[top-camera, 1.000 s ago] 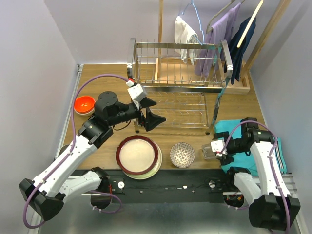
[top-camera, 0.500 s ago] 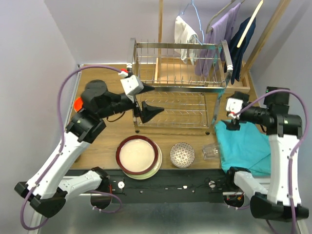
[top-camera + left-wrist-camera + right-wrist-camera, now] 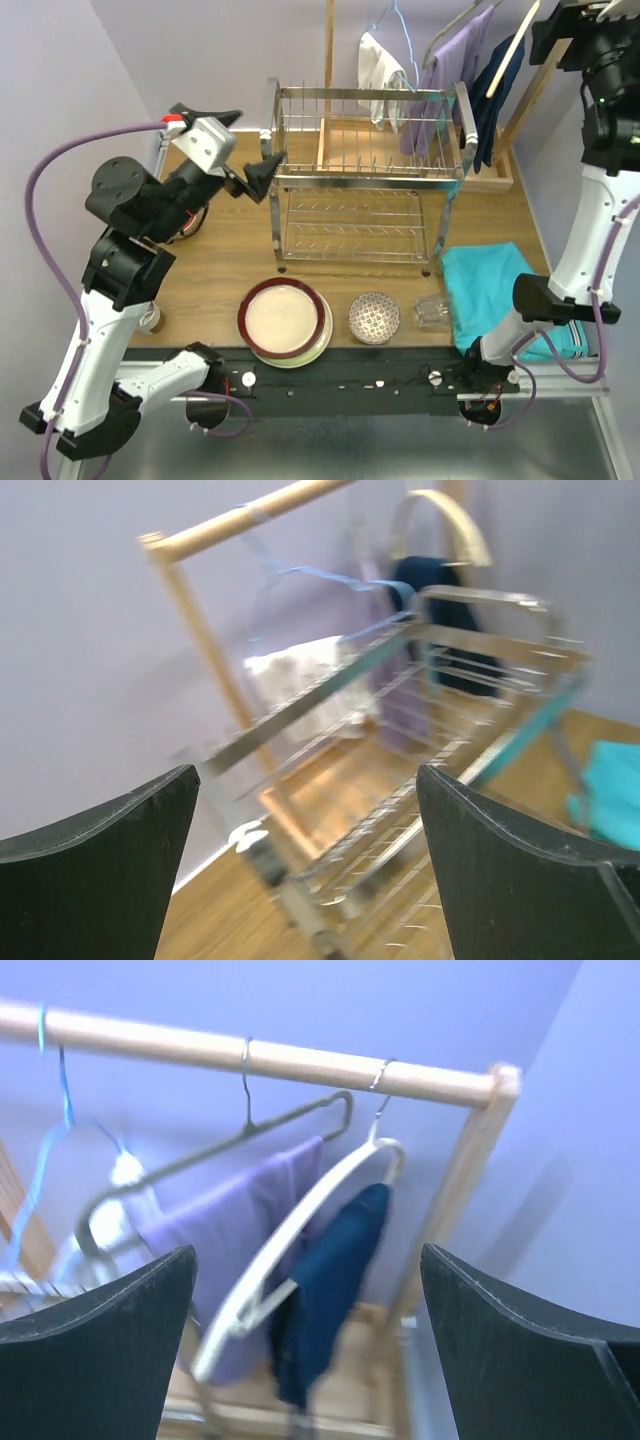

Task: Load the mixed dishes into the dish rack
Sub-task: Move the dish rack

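Observation:
The chrome dish rack [image 3: 365, 175] stands at the back of the table and shows blurred in the left wrist view [image 3: 400, 740]. Along the front edge lie a dark-red-rimmed cream plate [image 3: 284, 318] stacked on a pale green plate [image 3: 322, 345], a small patterned bowl [image 3: 374, 317] and a clear glass [image 3: 431, 311]. My left gripper [image 3: 260, 133] [image 3: 307, 770] hangs open and empty, high beside the rack's upper left corner. My right gripper [image 3: 307, 1250] is open and empty, raised far up at the top right, facing the hangers.
A wooden hanger stand [image 3: 520, 60] with purple [image 3: 230, 1210], navy [image 3: 335, 1280] and white garments rises behind the rack. A teal cloth [image 3: 500, 290] lies at the front right. Walls close in on the left and right.
Both arms have lifted away from the table. The left gripper rose from the rack's lower tier to its upper left corner; the right swung from near the glass to the top right.

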Motion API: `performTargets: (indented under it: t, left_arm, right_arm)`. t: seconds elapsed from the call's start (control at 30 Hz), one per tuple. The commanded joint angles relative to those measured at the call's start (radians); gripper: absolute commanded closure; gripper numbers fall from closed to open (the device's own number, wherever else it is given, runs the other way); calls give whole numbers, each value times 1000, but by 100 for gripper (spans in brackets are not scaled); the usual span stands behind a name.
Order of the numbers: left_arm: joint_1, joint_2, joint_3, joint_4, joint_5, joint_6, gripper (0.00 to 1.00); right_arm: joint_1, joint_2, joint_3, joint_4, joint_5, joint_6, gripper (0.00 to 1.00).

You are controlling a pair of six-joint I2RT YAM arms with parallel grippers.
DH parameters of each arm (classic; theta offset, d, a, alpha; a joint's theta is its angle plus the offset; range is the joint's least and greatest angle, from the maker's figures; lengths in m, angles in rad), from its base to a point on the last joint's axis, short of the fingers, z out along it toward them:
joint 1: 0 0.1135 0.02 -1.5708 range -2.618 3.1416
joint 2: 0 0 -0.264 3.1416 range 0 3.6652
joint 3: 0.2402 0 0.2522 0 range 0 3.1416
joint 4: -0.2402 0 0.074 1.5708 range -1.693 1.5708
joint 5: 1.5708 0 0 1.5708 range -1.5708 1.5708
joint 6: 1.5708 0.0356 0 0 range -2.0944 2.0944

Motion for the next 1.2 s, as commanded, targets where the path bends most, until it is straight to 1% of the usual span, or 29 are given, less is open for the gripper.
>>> performTargets:
  t: [0.0, 0.03, 0.07, 0.1, 0.13, 0.17, 0.2, 0.23, 0.27, 0.3, 0.33, 0.37, 0.4, 0.43, 0.47, 0.5, 0.53, 0.6, 0.63, 0.67, 0.73, 0.8, 0.87, 0.9, 1.07, 1.1, 1.17]
  left_arm:
    - [91, -36, 21, -9, -298, 28, 1]
    - [126, -42, 17, -7, -322, 34, 1]
    - [143, -60, 14, -15, -341, 42, 1]
    - [163, -73, -2, -18, -342, 45, 1]
    - [177, -86, -12, -21, -335, 47, 1]
    - [208, -112, -20, -25, -321, 47, 1]
    - [223, -123, -32, -33, -295, 42, 1]
    - [238, -134, -37, -41, -286, 35, 1]
    - [275, -155, -43, -54, -280, 27, 1]
    - [289, -166, -58, -61, -276, 10, 1]
    - [303, -180, -68, -67, -275, 7, 1]
    - [315, -206, -75, -81, -272, 2, 1]
    - [332, -220, -91, -85, -270, -1, 1]
    - [340, -232, -95, -94, -249, -8, 1]
    - [343, -257, -101, -110, -240, -8, 1]
    - [352, -266, -112, -117, -230, -8, 1]
    - [355, -277, -115, -125, -218, -15, 1]
    - [367, -311, -134, -134, -203, -21, 1]
    - [384, -323, -141, -134, -192, -24, 1]
    - [392, -341, -149, -131, -184, -36, 1]
    - [413, -358, -178, -125, -172, -47, 1]
    - [424, -370, -200, -125, -128, -68, 1]
    - [449, -369, -207, -128, -96, -96, 1]
    - [453, -366, -209, -131, -48, -116, 1]
    - [495, -346, -223, -107, 55, -170, 1]
    - [505, -343, -223, -104, 66, -200, 1]
    - [510, -341, -224, -102, 82, -209, 1]
  right_arm:
    - [18, 40, 34, 82, -55, 443, 0]
    - [126, 37, -18, 99, -23, 465, 0]
    - [210, 49, -38, 90, 18, 430, 0]
    - [295, 49, -64, 76, 63, 381, 0]
    - [446, 37, -106, 82, 115, 316, 0]
    - [508, 26, -222, 94, 126, 280, 0]
    - [571, 14, -255, 101, 141, 242, 0]
    - [701, 14, -279, 75, 161, 190, 0]
    - [770, 11, -334, 59, 157, 171, 0]
    - [833, -17, -389, 56, 152, 134, 0]
    - [974, -38, -446, 65, 154, 79, 0]
    - [1031, -54, -495, 58, 142, 57, 0]
    - [1079, -66, -593, 40, 132, 45, 0]
    - [1152, -102, -641, 1, 117, 30, 1]
    - [1182, -124, -708, -17, 82, 25, 2]
    - [1203, -147, -809, -45, 70, 17, 2]
    - [1237, -165, -862, -104, 62, 16, 3]
    - [1253, -251, -962, -131, 43, 14, 4]
    - [1262, -282, -1061, -131, 49, 10, 4]
    - [1262, -341, -1097, -126, 56, -2, 3]
    - [1267, -383, -1178, -94, 143, -15, 1]
    - [1265, -411, -1201, -77, 241, -19, 0]
    - [1262, -413, -1198, -47, 282, -44, 0]
    - [1262, -407, -1195, -36, 307, -53, 0]
    - [1251, -403, -1192, 15, 339, -88, 0]
    - [1250, -406, -1198, 18, 344, -92, 0]
    - [1247, -420, -1204, 16, 350, -101, 0]
